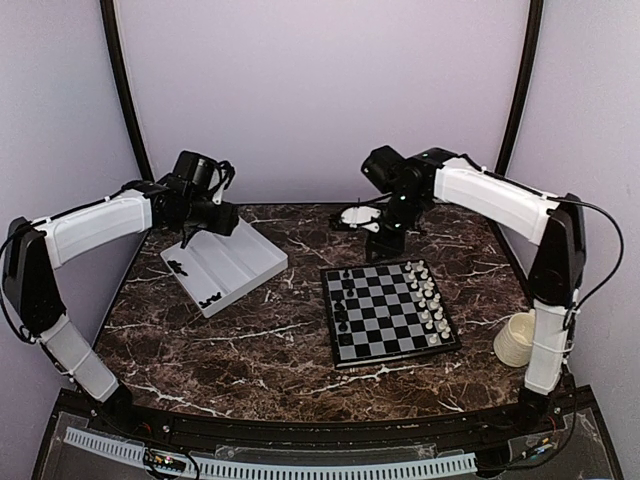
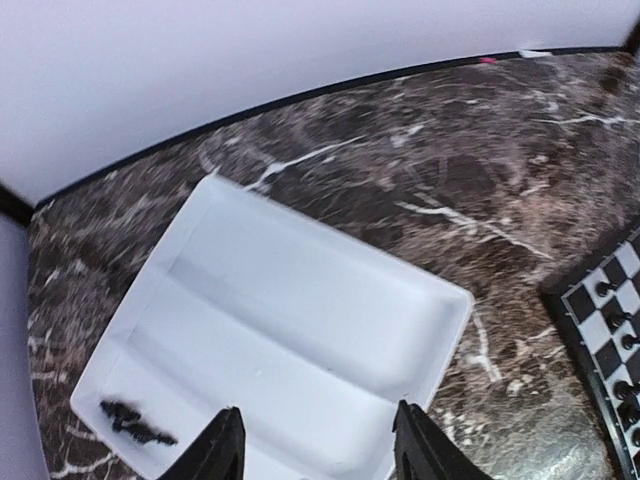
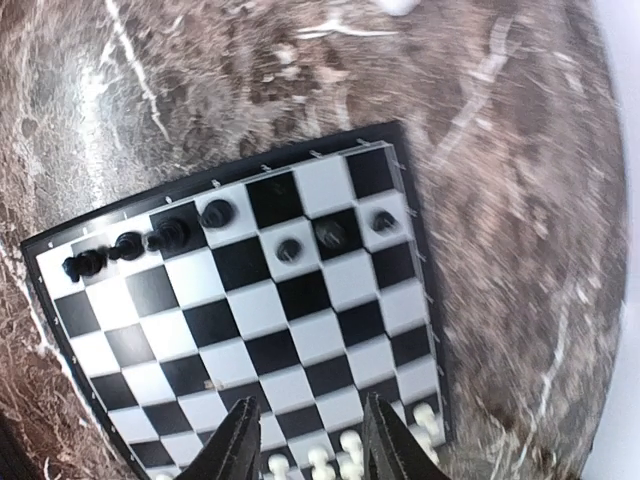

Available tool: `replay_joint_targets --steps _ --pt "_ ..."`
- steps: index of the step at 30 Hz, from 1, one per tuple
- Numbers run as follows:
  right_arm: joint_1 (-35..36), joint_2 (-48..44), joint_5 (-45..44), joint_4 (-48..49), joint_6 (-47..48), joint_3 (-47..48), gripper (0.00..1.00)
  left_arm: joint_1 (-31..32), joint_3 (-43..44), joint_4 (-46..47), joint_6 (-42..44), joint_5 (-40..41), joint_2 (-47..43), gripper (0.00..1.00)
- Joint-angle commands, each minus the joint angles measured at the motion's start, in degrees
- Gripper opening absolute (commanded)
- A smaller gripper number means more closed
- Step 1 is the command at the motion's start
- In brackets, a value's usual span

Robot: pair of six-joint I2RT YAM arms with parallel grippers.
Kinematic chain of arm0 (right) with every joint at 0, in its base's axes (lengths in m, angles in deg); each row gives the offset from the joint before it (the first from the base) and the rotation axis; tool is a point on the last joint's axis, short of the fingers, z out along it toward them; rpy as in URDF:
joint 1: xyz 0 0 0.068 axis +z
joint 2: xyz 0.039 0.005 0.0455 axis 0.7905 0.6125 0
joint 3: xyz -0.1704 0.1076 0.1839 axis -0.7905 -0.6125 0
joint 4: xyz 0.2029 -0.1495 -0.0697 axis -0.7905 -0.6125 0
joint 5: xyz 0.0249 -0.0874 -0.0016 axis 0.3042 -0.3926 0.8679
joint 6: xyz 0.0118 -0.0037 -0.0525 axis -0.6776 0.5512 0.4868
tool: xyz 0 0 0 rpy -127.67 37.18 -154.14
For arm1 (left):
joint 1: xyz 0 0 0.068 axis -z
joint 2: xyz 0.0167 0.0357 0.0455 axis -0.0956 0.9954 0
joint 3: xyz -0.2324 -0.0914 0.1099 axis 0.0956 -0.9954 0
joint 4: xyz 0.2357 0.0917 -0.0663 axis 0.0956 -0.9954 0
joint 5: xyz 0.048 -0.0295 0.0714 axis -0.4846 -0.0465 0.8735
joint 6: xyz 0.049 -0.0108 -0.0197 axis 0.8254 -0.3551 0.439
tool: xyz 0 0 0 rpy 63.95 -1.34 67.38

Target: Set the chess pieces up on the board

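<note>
Several black chess pieces (image 3: 215, 213) line one edge of the board (image 1: 385, 318), mid-table; a few lie in the white tray (image 2: 300, 290). The left gripper (image 2: 315, 445) hangs over that tray, the right gripper (image 3: 305, 440) over the board, both parted and empty. Next, I'd guess, the left must pinch one tiny piece.

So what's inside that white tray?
A few tiny black chess pieces lie in the white tray, in two little heaps. The rest looks bare. The left gripper covers its far corner, so that bit is hidden.
</note>
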Motion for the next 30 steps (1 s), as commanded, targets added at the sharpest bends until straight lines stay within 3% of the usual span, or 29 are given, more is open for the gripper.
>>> replay_joint_targets --steps 1,7,11,21,30 --pt "-5.48 -7.93 4.90 6.31 -2.64 -6.87 0.37 -4.42 0.85 -14.47 -10.87 6.42 -0.87 0.53" --pt "-10.18 -13.12 13.16 12.10 -6.40 -13.60 0.38 -12.48 1.52 -23.22 -19.40 5.63 1.32 0.53" --pt "-10.45 -13.61 16.65 13.79 -6.92 -15.79 0.39 -16.15 1.39 -20.53 -25.58 0.61 4.34 0.55" --pt "-10.45 -11.20 22.13 11.69 -6.68 -14.00 0.39 -16.97 5.15 -12.81 -37.47 -0.92 16.39 0.60" --pt "-10.45 -12.31 22.13 12.30 -6.66 -16.69 0.39 -17.29 3.57 -13.81 -46.65 3.41 18.15 0.58"
